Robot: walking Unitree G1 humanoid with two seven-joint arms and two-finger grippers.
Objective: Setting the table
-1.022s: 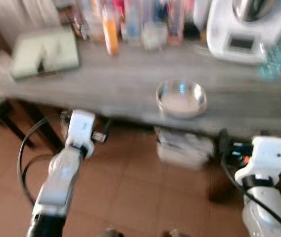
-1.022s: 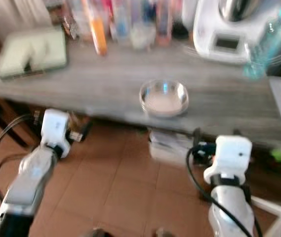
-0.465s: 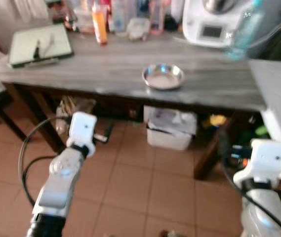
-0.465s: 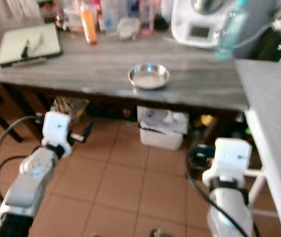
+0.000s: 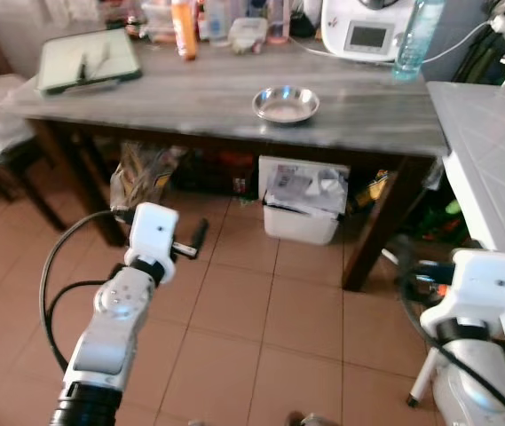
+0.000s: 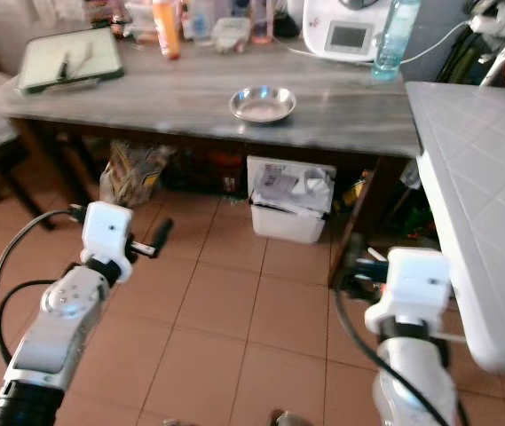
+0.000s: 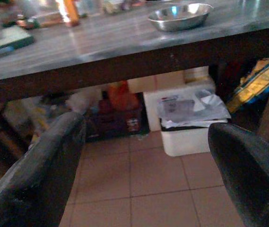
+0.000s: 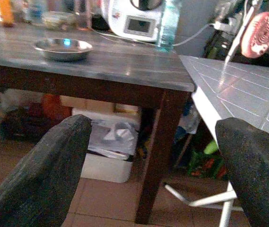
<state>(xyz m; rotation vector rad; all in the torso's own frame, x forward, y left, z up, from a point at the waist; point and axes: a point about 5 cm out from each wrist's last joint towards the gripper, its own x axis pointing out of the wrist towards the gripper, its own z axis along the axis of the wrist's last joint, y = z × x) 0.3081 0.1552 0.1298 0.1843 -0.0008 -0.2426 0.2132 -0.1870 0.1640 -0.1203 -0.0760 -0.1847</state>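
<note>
A shiny steel bowl (image 5: pixel 285 104) sits near the front edge of a long grey-topped wooden table (image 5: pixel 190 93). The table stands well ahead of me, across a stretch of tile floor. My left gripper (image 7: pixel 146 130) is held at about table-top height, short of the table and open, with nothing between its fingers (image 7: pixel 39 175). In its wrist view the bowl (image 7: pixel 179 9) lies above on the tabletop. My right gripper (image 8: pixel 153 124) is also open and empty, a little above table-top height, with the bowl (image 8: pixel 63 48) far beyond it.
A white bin (image 5: pixel 303 209) and a bag (image 5: pixel 141 173) sit under the table. Along the back stand a green tray (image 5: pixel 88 60), bottles (image 5: pixel 181 16), a white appliance (image 5: pixel 367 27) and a water bottle (image 5: pixel 409 40). A tiled grey counter (image 5: pixel 492 133) juts in close on my right.
The whole picture has shifted: the table and bowl now look smaller and farther off, with more floor in view. Both arms keep their pose.
</note>
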